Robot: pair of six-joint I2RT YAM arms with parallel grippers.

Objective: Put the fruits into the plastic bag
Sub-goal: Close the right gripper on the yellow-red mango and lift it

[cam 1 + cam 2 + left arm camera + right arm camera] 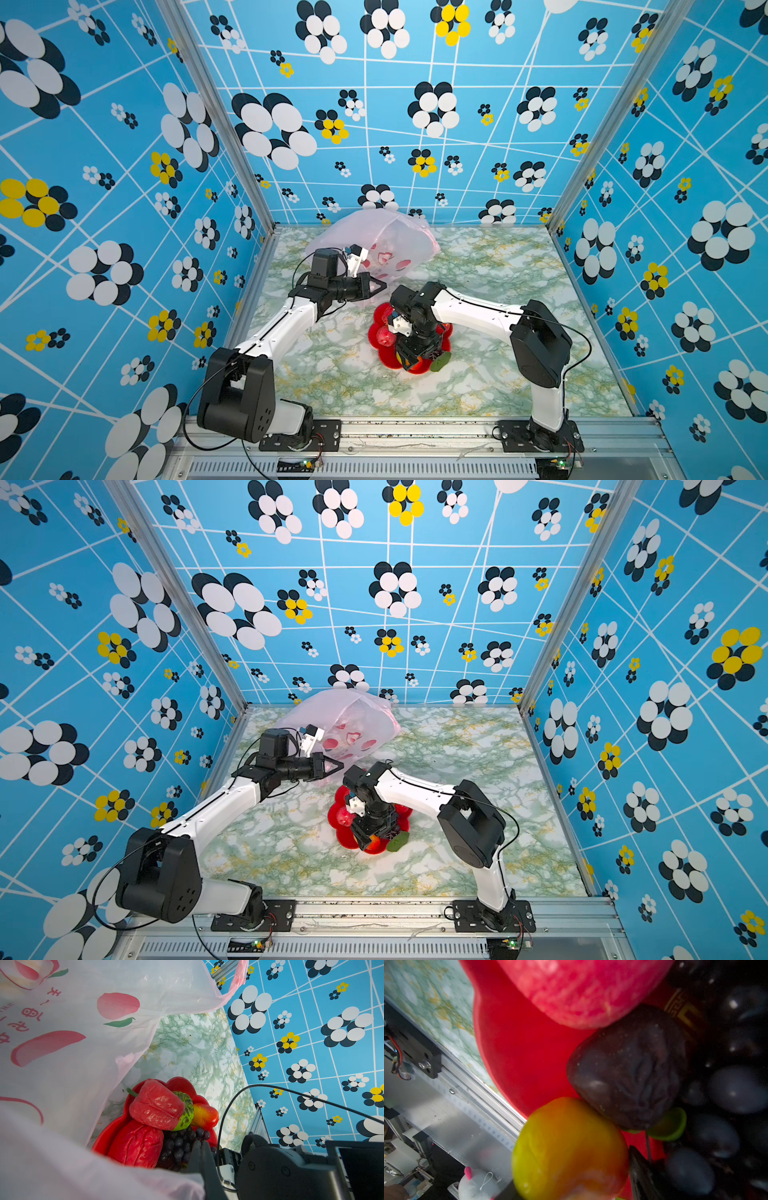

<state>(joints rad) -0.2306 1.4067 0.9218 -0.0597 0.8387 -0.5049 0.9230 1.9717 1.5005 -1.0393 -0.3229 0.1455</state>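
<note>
The plastic bag [386,237] lies crumpled at the far left-centre of the marbled table [519,270], with its mouth towards the near side. The left gripper [378,286] is clamped tight on the bag's near edge. Just nearer than that, the red plate [384,360] carries the fruits [158,1105]. The right gripper [419,359] points down among them, one finger [640,1169] beside the mango [566,1147] and the dark brown fruit [629,1068]. Its arm hides the jaws from above, but they are still partly open; whether they grip anything cannot be told. The grapes [733,1088] are dim and cut off.

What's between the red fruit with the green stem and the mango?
The bumpy green fruit sits between red fruit and mango, in the left wrist view.
</note>
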